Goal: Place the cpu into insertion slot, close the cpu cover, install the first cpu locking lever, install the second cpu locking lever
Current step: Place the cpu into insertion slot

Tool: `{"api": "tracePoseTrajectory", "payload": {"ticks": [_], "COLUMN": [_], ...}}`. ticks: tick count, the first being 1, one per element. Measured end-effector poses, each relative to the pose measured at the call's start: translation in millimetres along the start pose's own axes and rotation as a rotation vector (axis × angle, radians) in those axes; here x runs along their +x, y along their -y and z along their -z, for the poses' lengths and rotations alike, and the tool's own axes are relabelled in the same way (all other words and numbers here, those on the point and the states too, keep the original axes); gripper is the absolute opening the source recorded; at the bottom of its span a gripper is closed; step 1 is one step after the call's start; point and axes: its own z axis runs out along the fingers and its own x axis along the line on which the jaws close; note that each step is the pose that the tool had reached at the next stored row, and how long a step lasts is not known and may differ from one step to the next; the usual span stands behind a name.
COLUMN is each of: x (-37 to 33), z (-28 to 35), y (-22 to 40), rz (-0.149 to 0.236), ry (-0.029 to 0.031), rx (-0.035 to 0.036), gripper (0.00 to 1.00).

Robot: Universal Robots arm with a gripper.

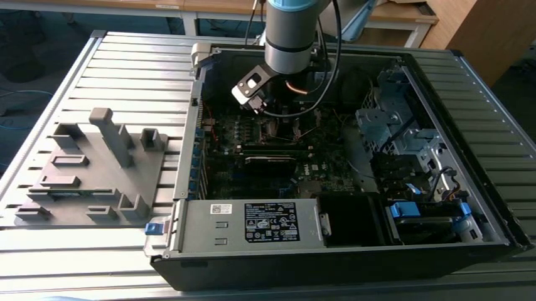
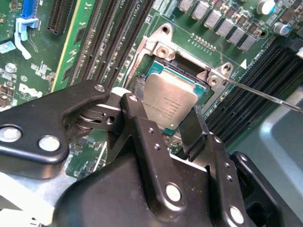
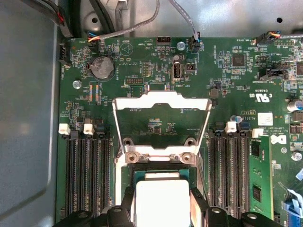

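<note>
My pincer [image 2: 163, 113] clenched on the cpu [image 2: 171, 97] just over the insertion slot [image 2: 180, 72], cpu cover [image 3: 163, 99] raised; lower level, edges square to rim

A grey slatted bench [image 1: 50, 94] stands on a dark blue floor [image 1: 50, 25]; pale wooden desks [image 1: 402, 15] and a wooden cabinet [image 1: 494, 31] stand behind.

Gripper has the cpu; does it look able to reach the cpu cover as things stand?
Probably not for now: the gripper is shut on the cpu at the insertion slot, so it is occupied. The cpu cover stands open beyond the slot, with nothing lying across it.
</note>
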Motion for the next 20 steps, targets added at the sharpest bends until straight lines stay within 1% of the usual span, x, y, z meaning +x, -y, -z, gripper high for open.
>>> {"api": "tracePoseTrajectory", "payload": {"ticks": [12, 20], "x": [-0.1, -0.1], "z": [-2.6, -2.8], "y": [0.2, 0.2], "rz": [0.0, 0.0], "ry": [0.0001, 0.0001], "rx": [0.0, 0.0], "gripper": [0.54, 0.54]}}
